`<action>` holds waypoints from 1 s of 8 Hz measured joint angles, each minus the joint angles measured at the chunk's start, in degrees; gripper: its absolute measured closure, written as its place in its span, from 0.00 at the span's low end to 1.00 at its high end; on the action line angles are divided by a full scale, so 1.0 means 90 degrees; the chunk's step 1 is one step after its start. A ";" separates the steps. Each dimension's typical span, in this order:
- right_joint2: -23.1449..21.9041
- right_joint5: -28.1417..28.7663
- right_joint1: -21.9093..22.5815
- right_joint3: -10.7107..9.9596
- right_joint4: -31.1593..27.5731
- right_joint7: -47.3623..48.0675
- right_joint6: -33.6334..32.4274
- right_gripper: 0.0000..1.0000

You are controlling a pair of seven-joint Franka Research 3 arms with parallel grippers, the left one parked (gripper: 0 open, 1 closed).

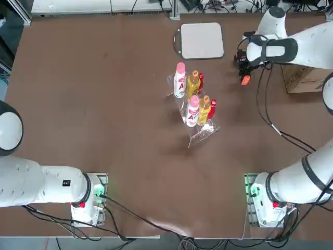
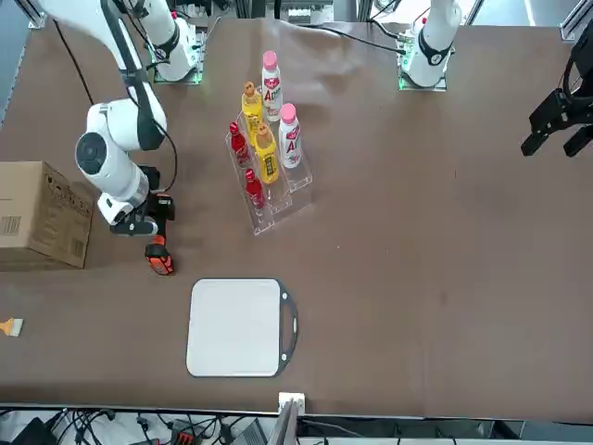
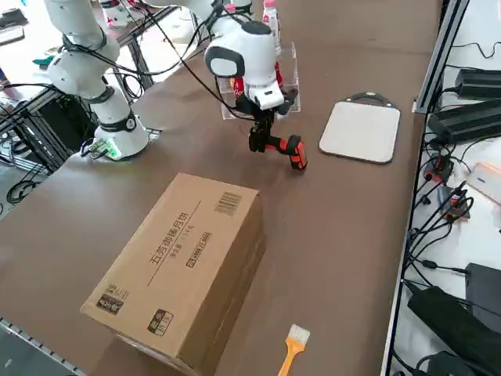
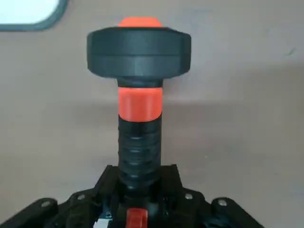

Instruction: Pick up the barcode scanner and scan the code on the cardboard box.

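The right claw (image 4: 139, 190) is pinching the black grip of the barcode scanner (image 4: 140, 137). The scanner sits between its two fingers, with the fat black and orange end poking out past them. It hangs over the brown table (image 2: 398, 232), near the big cardboard box (image 3: 180, 266) (the one with stripes printed on top), but not touching it.

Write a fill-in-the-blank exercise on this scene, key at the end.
The right claw is closed on the ____.
The white bottles have ____ caps.
The brush has an ____ handle.
The brown box is made of ____.

Missing words, in order: scanner; pink; orange; cardboard.
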 joint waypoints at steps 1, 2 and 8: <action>0.0080 0.0000 0.0000 -0.0015 -0.0078 0.0000 0.0107 0.57; 0.0114 0.0000 0.0000 -0.0020 -0.0099 0.0000 0.0138 0.57; 0.0079 0.0000 0.0000 -0.0023 -0.0098 0.0012 0.0138 0.01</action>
